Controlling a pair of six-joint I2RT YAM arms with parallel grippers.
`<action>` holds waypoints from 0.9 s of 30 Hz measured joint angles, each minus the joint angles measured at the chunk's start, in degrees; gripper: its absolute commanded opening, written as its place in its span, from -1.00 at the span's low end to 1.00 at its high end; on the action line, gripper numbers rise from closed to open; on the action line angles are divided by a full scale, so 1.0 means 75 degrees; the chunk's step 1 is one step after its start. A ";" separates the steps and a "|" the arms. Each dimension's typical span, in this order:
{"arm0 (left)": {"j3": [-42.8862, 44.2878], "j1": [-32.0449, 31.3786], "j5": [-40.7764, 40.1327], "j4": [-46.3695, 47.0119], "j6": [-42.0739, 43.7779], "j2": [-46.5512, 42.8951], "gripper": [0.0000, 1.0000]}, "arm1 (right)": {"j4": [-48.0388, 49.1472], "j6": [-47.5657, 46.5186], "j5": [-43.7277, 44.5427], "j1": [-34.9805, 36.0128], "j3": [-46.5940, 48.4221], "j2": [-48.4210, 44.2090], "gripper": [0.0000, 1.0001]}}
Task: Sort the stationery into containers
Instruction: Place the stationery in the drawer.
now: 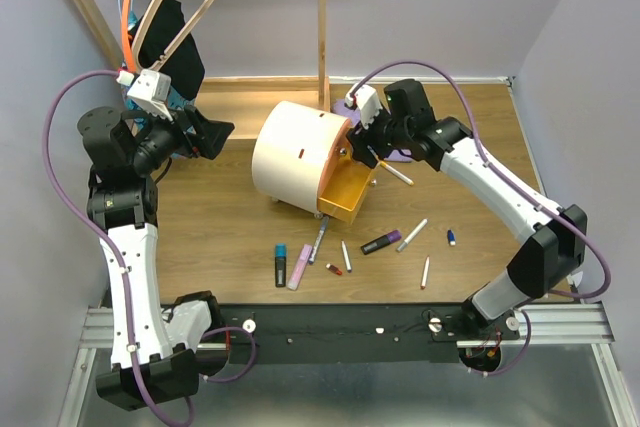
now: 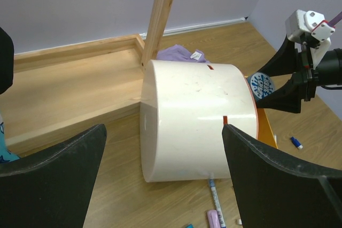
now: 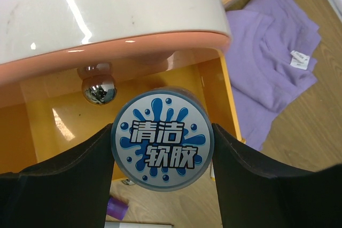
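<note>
The cream drum container (image 1: 298, 152) lies mid-table with its orange drawer (image 1: 352, 197) pulled open. My right gripper (image 1: 370, 152) is shut on the round blue-grey tin (image 3: 162, 141) and holds it just above the drawer's inside (image 3: 48, 126). The tin also shows in the left wrist view (image 2: 262, 85). My left gripper (image 1: 215, 137) is open and empty, left of the drum (image 2: 192, 126). A black marker (image 1: 281, 265), pink marker (image 1: 300, 267), white pens (image 1: 346, 255) and another black marker (image 1: 381, 243) lie in front.
A purple cloth (image 3: 272, 52) lies behind the drawer. A wooden tray (image 2: 75, 89) and an upright wooden post (image 1: 322, 27) stand at the back. Hangers with a black garment (image 1: 170, 27) hang at the back left. A silver knob (image 3: 98, 89) is on the drawer front.
</note>
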 measured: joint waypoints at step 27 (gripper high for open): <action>-0.0440 -0.0073 0.0055 0.0484 -0.0259 -0.0009 0.89 | -0.0035 0.0667 0.0236 -0.0227 -0.0248 -0.0408 -0.88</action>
